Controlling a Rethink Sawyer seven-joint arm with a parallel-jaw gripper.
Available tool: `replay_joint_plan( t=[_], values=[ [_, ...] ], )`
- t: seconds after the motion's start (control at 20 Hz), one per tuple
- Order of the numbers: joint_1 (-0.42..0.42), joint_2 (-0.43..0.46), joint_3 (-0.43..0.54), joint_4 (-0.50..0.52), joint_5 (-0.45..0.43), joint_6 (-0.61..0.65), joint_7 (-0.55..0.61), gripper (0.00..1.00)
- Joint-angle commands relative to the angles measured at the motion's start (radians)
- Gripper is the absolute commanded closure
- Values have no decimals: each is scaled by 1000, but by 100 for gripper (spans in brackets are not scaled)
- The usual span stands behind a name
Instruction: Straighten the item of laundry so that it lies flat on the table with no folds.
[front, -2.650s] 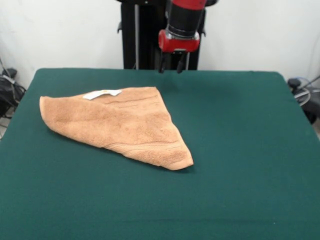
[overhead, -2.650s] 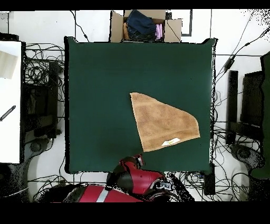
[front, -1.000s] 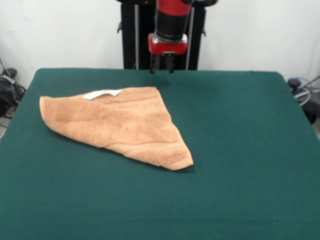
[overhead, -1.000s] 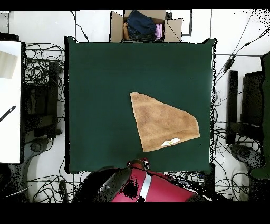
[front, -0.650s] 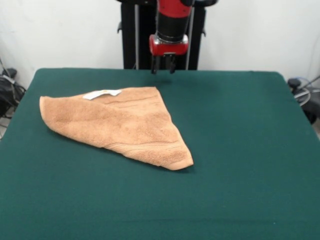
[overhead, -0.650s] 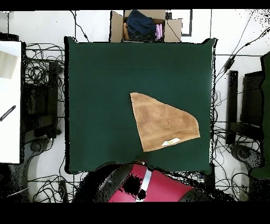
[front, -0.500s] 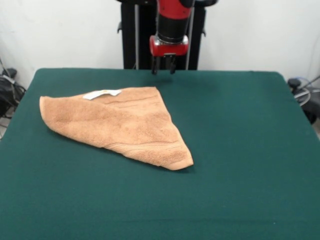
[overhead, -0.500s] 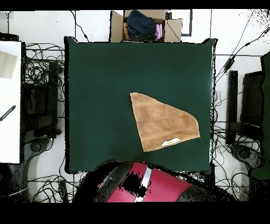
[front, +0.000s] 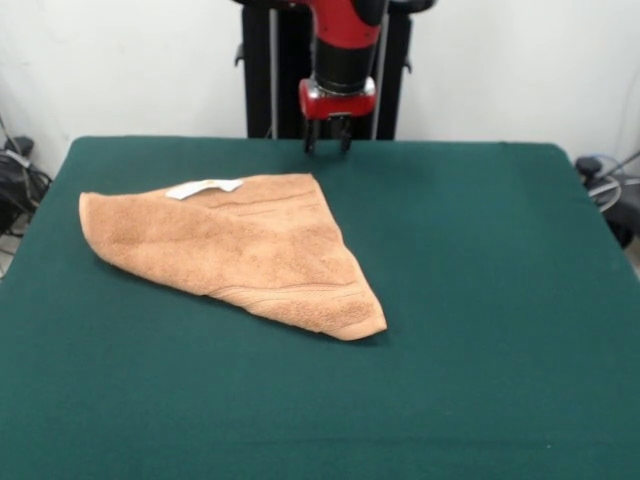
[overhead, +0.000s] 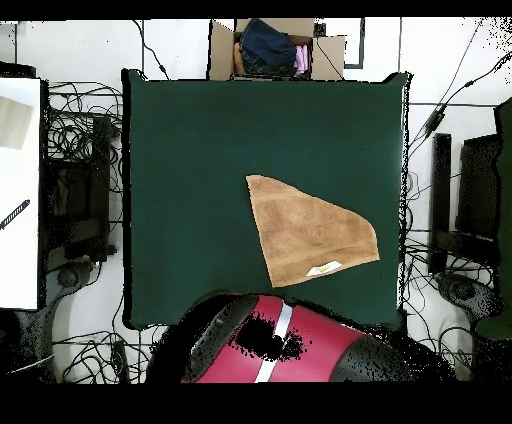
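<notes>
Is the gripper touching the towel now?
No, the gripper hangs above the green table, apart from the folded towel.

- A plain white wall (front: 140, 60) stands behind.
- Black cables (overhead: 85, 130) tangle over the pale floor (overhead: 425, 60).
- An open cardboard box (overhead: 272, 47) holds dark clothes.
- A white desk (overhead: 18, 190) sits at one edge.
</notes>
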Motion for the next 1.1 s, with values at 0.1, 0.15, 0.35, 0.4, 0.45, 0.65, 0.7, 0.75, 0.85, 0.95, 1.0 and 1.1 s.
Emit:
replay_joint_plan(
  t=[0.1, 0.15, 0.35, 0.4, 0.45, 0.65, 0.7, 0.75, 0.85, 0.95, 1.0, 1.1],
  values=[
    [3, 17, 103, -116, 2, 15, 171, 0],
    [5, 10, 103, -110, 4, 19, 172, 0],
    [15, -40, 98, -64, 16, 50, 182, 0],
    [18, -49, 96, -53, 16, 50, 184, 0],
    [20, -59, 93, -41, 15, 49, 187, 0],
    [8, -74, 91, -7, 1, 39, 193, 0],
    [4, -74, 89, 1, -4, 32, 195, 0],
    [0, -74, 87, 9, -9, 26, 197, 0],
    [0, -77, 85, 18, -13, 20, 198, 0],
    [5, -94, 83, 30, -9, 27, 199, 0],
    [8, -107, 83, 39, -8, 33, 200, 0],
    [8, -124, 83, 54, -8, 34, 200, 0]
  ],
)
